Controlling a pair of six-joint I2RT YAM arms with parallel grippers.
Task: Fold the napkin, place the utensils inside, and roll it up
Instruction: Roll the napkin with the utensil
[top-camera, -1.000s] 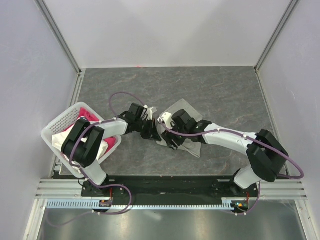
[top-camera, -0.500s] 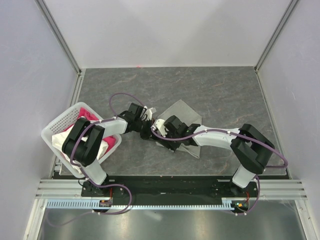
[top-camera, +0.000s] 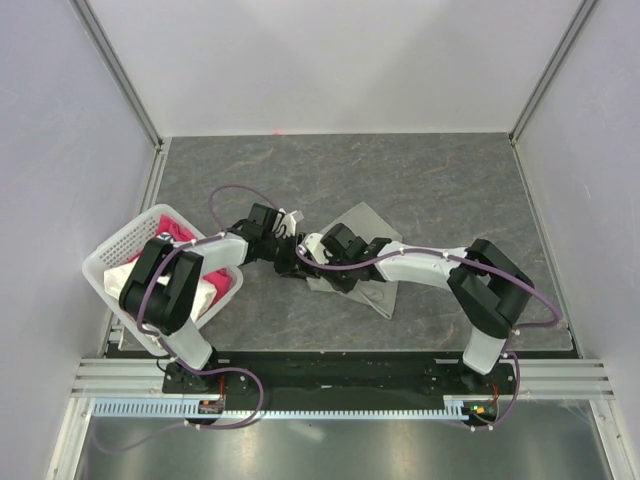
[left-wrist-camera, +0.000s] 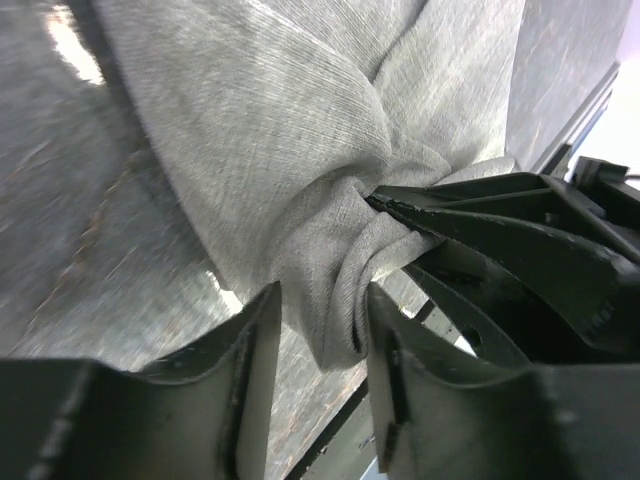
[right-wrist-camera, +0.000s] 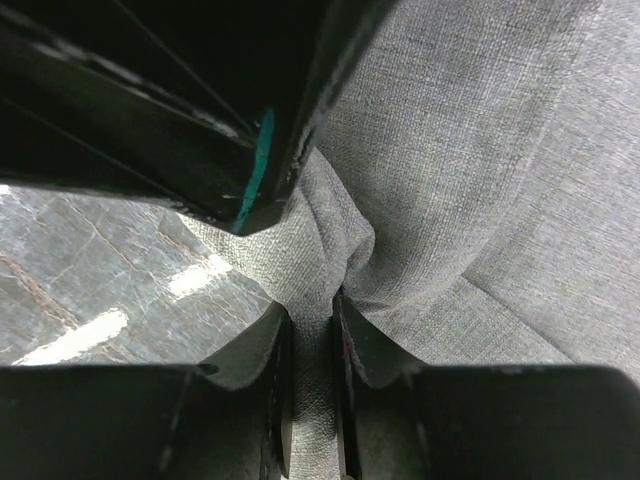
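The grey-green napkin (top-camera: 372, 226) lies on the dark table, bunched at its left corner. My right gripper (top-camera: 313, 258) is shut on a pinched fold of that corner, seen up close in the right wrist view (right-wrist-camera: 311, 322) with the napkin (right-wrist-camera: 470, 180) spreading beyond it. My left gripper (top-camera: 289, 258) faces it from the left. In the left wrist view (left-wrist-camera: 322, 300) its jaws stand apart around a hanging fold of napkin (left-wrist-camera: 290, 150), which touches one finger only. The right gripper's dark fingers (left-wrist-camera: 480, 225) pinch the cloth just beside it. No utensils are in view.
A white mesh basket (top-camera: 108, 256) stands at the table's left edge, holding a pink cloth (top-camera: 170, 225) and a white cloth (top-camera: 207, 295). White walls enclose the table at the back and both sides. The arm bases sit on the near rail.
Both grippers have shifted only a little sideways. The right gripper has come down toward the table, and the napkin lies almost where it was.
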